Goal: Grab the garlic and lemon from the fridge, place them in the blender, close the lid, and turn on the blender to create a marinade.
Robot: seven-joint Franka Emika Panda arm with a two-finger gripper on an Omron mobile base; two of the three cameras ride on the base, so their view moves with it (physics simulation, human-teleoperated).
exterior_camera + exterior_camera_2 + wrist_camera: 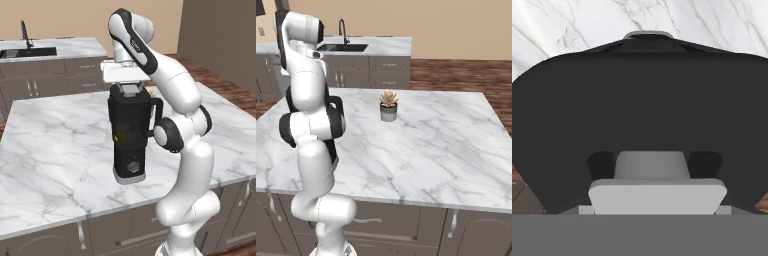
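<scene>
The gripper [129, 86] hangs straight over the blender [131, 135], pointing down at its top, on a marble island counter [55, 150]. In the hand view the two dark fingertips [601, 165] are one on each side of the light grey square centre of the lid [652, 172], a raised cap, and I cannot tell whether they touch it. The lid [131, 90] lies directly beneath the claw, seated on the mouth of the dark jar, and the jar's black shoulders spread out around and below the fingertips in the hand view, with the grey rim of the base [648, 34] peeping out beyond the far edge of the jar against the marble. From the left base view the jar's side handle [156, 116] sticks out below the claw towards the arm, and the round front knob [133, 167] sits low on the base, well below the claw. A small yellow patch [121, 135] shows through the jar wall under the gripper; it may be the lemon, but I cannot say for sure. A potted succulent [388, 105] stands on the same counter beyond the arm, well apart from the claw, and a sink with a dark faucet [343, 31] lies on the far counter behind it.
</scene>
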